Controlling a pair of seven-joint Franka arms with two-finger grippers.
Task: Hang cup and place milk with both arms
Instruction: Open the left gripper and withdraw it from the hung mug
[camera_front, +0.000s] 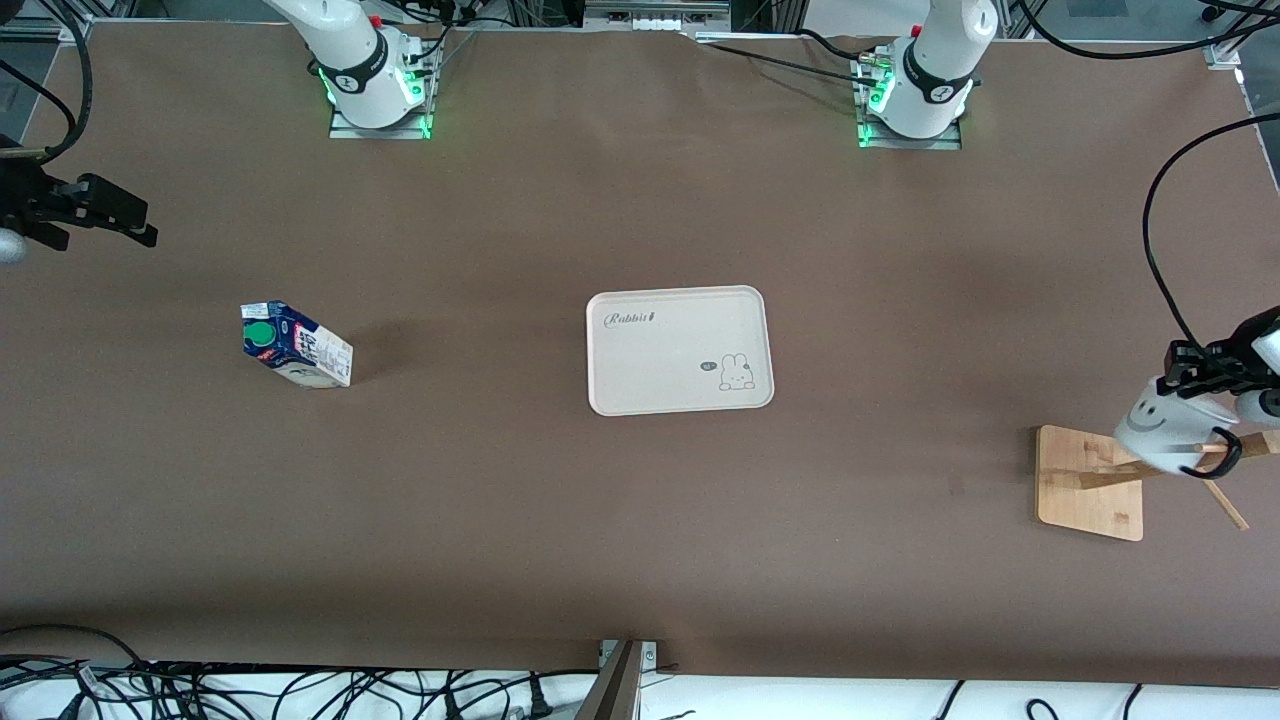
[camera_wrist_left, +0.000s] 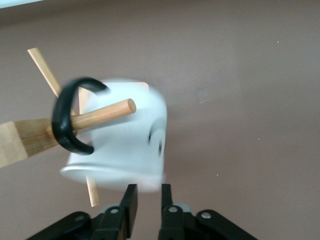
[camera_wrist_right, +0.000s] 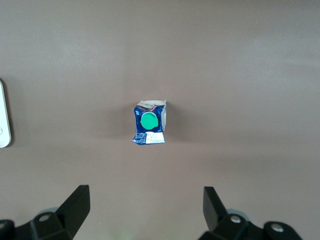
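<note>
The hanging step is nearly done: the left gripper, fingers opening at the rim, has the cup with its handle over the rack peg and is letting go, while the right gripper waits spread wide above the milk standing toward the right arm's end.

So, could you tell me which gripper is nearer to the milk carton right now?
Right. The right gripper hangs open above the milk carton, while the left gripper is at the wooden rack, opening to let go of the cup.
</note>
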